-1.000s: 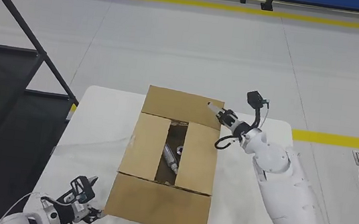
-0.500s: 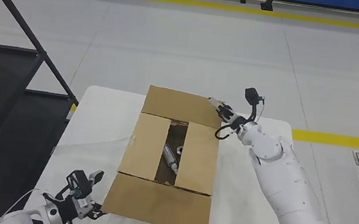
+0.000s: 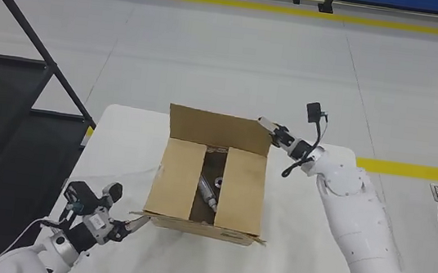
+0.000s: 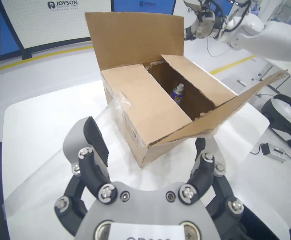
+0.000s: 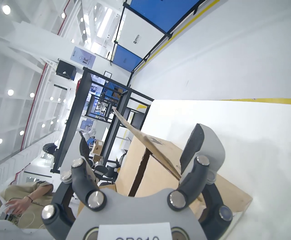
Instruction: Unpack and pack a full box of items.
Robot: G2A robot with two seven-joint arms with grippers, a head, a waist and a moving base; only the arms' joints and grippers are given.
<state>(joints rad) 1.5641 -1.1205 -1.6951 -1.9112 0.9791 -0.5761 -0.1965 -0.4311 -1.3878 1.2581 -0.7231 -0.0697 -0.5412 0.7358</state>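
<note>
Box (image 3: 177, 177) sits mid-table (image 3: 119, 149). It's light cardboard, with flaps stiff but bendy; grab the free edges near the corners. Left gripper (image 4: 145, 136) is low at near-left, fingers spread, under near flap (image 4: 227, 109). Right gripper (image 3: 269, 127) is at the right corner of far flap (image 3: 218, 128), spread, possibly touching it. Spray can (image 4: 177, 92) is inside.

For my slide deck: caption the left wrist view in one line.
Open left gripper at the half-raised near flap of a cardboard box on a table, spray can upright inside.
</note>
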